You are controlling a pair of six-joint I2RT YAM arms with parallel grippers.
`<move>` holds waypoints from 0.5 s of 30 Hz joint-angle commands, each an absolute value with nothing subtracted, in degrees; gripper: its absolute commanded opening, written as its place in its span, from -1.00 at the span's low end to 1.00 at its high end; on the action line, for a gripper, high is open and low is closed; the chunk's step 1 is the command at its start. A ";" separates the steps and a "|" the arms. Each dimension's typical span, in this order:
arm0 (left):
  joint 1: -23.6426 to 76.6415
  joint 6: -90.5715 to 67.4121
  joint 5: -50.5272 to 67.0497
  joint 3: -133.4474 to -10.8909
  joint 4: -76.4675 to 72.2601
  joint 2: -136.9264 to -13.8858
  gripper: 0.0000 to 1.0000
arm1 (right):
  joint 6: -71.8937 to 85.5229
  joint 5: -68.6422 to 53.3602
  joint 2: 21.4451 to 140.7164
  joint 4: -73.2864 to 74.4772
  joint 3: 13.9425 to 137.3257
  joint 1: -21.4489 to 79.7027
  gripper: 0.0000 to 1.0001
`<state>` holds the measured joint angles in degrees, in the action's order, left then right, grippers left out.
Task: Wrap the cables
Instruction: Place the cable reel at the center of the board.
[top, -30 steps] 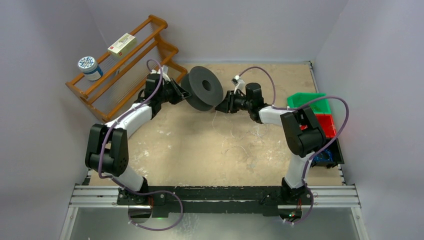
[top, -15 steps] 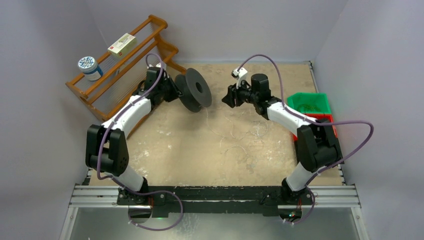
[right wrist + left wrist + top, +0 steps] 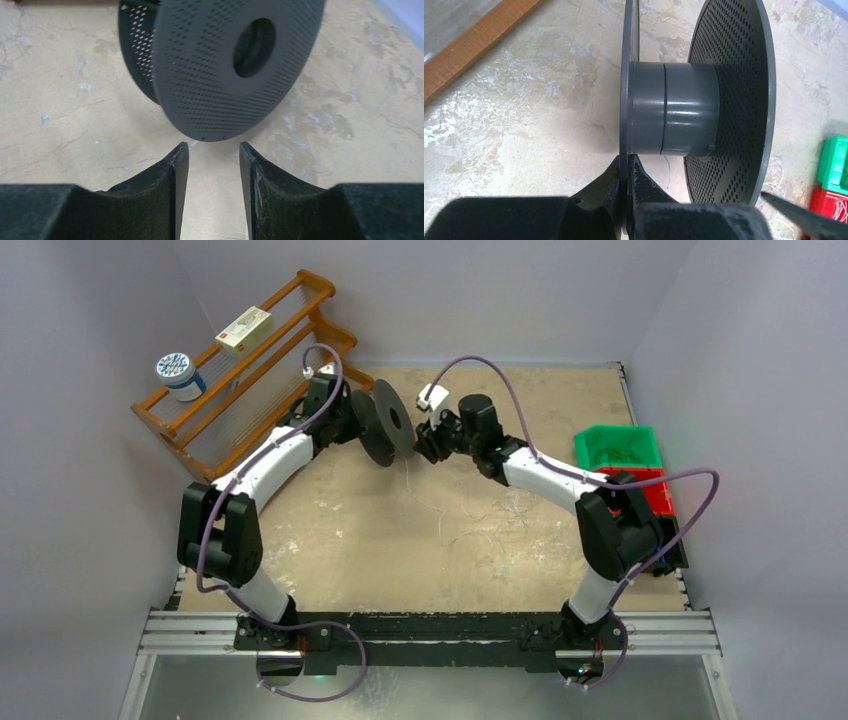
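Observation:
A dark grey perforated spool is held upright above the table's far middle. My left gripper is shut on its left flange, and in the left wrist view the fingers pinch the thin flange beside the bare hub. My right gripper is open and empty, just right of the spool. In the right wrist view it sits just below the spool's holed face. The cables are thin pale wires lying loose on the table below the spool. One strand shows under the hub.
A wooden rack stands at the back left with a box and a tin on it. A green bin and a red bin sit at the right edge, holding more pale wires.
The left gripper has turned the spool more edge-on and moved it slightly left. The right gripper backed off to the right, then came left again close to the spool's face.

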<state>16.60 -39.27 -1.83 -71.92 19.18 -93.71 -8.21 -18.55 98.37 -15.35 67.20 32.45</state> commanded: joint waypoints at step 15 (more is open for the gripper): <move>19.51 -36.65 -7.94 -75.75 15.14 -96.61 -1.00 | -7.26 -12.52 103.44 -14.99 75.58 37.91 0.01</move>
<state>18.94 -38.04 -6.48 -73.67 16.80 -95.83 -8.47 -12.88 102.98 -15.31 72.18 36.53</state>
